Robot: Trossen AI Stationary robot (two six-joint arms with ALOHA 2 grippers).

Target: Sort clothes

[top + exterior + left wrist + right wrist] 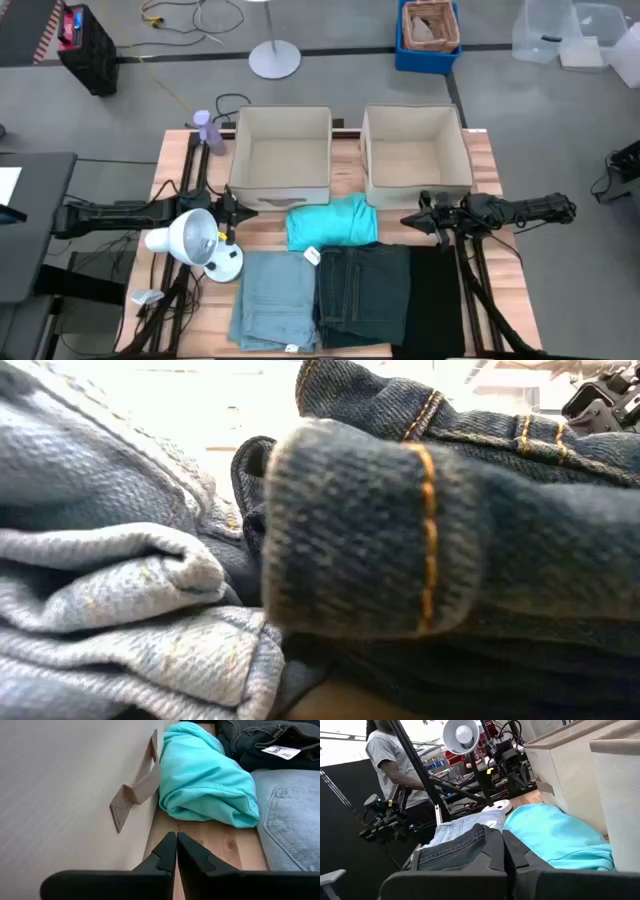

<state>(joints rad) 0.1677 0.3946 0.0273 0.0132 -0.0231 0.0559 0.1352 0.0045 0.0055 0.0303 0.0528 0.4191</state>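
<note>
From where I stand, the left gripper (236,212) hangs low over the wooden table (480,160), with its two fingers (167,852) pressed together and nothing between them. Directly ahead of its tips lies the teal shirt (332,222), rolled into a soft bundle, close but not touching the fingers. Beside this gripper, on one side, rises the wall of the left beige box (281,157), and a fabric handle (135,795) hangs from that wall, just next to the shirt. On the other side of the gripper's line lie the light blue jeans (275,300), folded flat on the table.

The right gripper (412,219) is on the opposite side of the shirt and points toward it. Its fingers (492,847) are also closed together and hold nothing. The teal shirt is just ahead of these tips, and the dark jeans (365,290) lie beside and slightly under the gripper's line, touching the shirt's edge. A white label (311,256) rests where the shirt meets the two jeans. The black cloth (435,300) lies flat next to the dark jeans, under the right arm. The right beige box (415,150) stands close beside this gripper.

A white lamp (190,238) stands near the left arm. Beyond the table, a person in a grey shirt (387,760) is standing.
</note>
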